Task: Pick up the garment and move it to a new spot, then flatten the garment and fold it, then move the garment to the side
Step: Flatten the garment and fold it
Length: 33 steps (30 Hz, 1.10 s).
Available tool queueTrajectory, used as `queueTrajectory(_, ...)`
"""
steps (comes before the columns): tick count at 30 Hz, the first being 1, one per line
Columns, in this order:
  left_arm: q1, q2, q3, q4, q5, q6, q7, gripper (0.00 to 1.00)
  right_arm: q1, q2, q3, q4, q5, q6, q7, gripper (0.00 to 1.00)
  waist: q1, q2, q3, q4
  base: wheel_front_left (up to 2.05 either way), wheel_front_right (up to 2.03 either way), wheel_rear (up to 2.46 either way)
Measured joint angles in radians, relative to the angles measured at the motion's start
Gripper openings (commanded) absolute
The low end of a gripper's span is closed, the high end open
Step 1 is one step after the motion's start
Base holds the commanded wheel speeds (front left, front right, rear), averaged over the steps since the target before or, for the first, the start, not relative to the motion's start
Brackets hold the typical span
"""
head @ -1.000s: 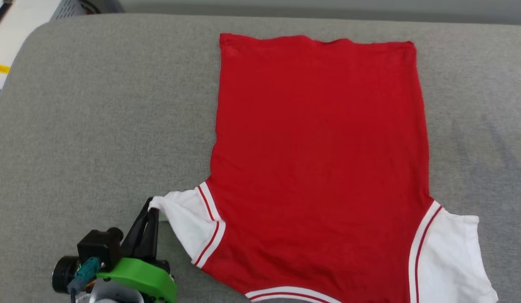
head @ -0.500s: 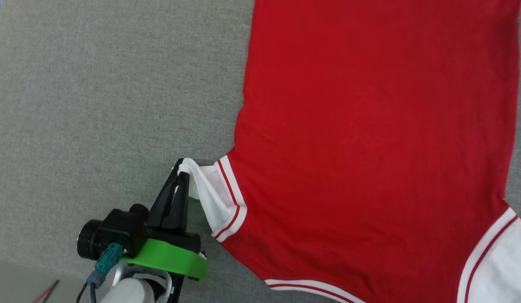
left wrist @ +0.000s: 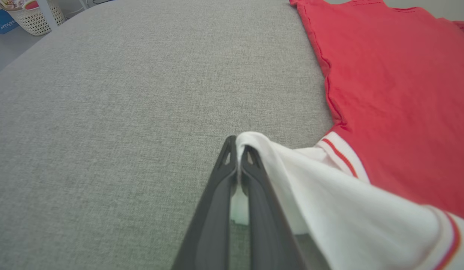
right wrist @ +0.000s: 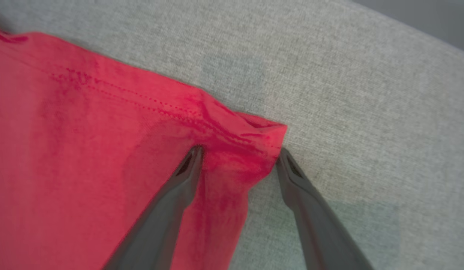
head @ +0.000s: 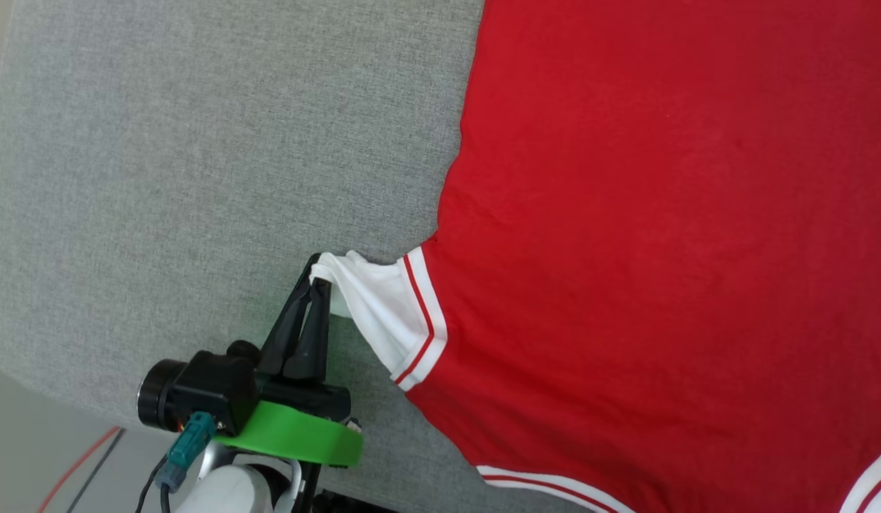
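The garment lies flat at the right of the head view on the grey fabric surface; the left gripper, lower centre, has its jaws pinched shut on the white sleeve tip, the body stretching rightward; the right gripper has its jaws spread wide astride a red hem corner, gripping nothing.

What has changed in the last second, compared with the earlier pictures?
Mostly the camera moved: the head view swung nearer, shifting the whole picture. The left pincer stayed shut on the sleeve tip; the shirt stayed flat on the cushion.
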<state>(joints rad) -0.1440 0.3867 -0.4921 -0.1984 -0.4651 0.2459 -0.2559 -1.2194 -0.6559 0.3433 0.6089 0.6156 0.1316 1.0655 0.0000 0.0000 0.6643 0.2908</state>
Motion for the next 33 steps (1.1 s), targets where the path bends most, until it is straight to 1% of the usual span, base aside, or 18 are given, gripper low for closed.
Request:
queueTrajectory(1,0.0,-0.003,0.003,0.0,0.001,-0.002,0.0,0.0,0.001,-0.003,0.0,-0.005,0.009,0.0,0.001,0.09,0.0,0.0,0.001,0.0,0.0,0.0,0.0)
queueTrajectory(2,0.0,-0.004,0.005,0.001,0.001,-0.004,0.0,0.0,0.004,-0.005,-0.001,-0.011,0.015,0.0,-0.002,0.0,0.0,0.0,-0.001,-0.001,0.0,0.0,0.0)
queueTrajectory(7,0.006,-0.006,0.014,0.022,0.001,-0.006,0.0,0.0,0.026,0.007,0.007,-0.019,0.018,0.0,-0.057,0.0,0.0001,0.0,-0.023,-0.01,0.0,0.0,0.0)
queueTrajectory(9,0.012,-0.007,0.019,0.031,0.001,-0.009,0.0,0.0,0.029,0.016,0.012,-0.025,0.022,0.0,-0.102,0.0,0.0001,0.0,-0.039,-0.015,0.0,0.0,0.0)
queueTrajectory(12,0.022,-0.006,0.025,0.05,0.001,-0.009,0.0,0.0,0.04,0.016,0.047,-0.045,0.026,0.0,-0.179,0.0,0.0001,0.0001,-0.067,-0.023,0.0,0.0,0.0)
queueTrajectory(14,0.031,-0.004,0.03,0.06,-0.001,-0.009,0.0,0.0,0.053,0.012,0.059,-0.057,0.055,0.0,-0.217,0.0,0.0001,0.0,-0.089,-0.03,0.0,0.0,0.0)
queueTrajectory(17,0.05,0.002,0.04,0.069,-0.004,-0.009,0.0,0.0,0.088,-0.033,0.092,-0.094,0.097,0.0,-0.268,0.0,0.0001,0.0,-0.127,-0.042,0.0,0.0,0.0)
queueTrajectory(20,0.073,0.016,0.045,0.079,-0.011,-0.008,0.002,0.0,0.154,-0.102,0.131,-0.144,0.133,0.0,-0.309,0.0,0.0001,0.0,-0.169,-0.056,0.0,0.0,0.0)
queueTrajectory(22,0.088,0.024,0.047,0.088,-0.019,-0.009,0.003,0.0,0.213,-0.15,0.153,-0.185,0.166,0.0,-0.343,0.0,0.0001,0.0,-0.201,-0.066,0.0,0.0,0.0)
queueTrajectory(26,0.124,0.04,0.055,0.106,-0.034,-0.008,0.011,0.0,0.35,-0.217,0.178,-0.276,0.234,0.0,-0.396,0.0,0.0001,0.0001,-0.264,-0.089,0.0,0.0,0.0)
queueTrajectory(29,0.152,0.054,0.062,0.114,-0.044,-0.007,0.013,0.0,0.463,-0.267,0.177,-0.337,0.267,0.0,-0.435,0.0,0.0,0.0001,-0.31,-0.108,0.0,0.0,0.0)
queueTrajectory(33,0.183,0.065,0.074,0.12,-0.065,0.001,0.015,0.0,0.639,-0.316,0.134,-0.391,0.314,0.0,-0.483,0.0,0.0,0.0001,-0.365,-0.14,0.0,0.0,0.0)
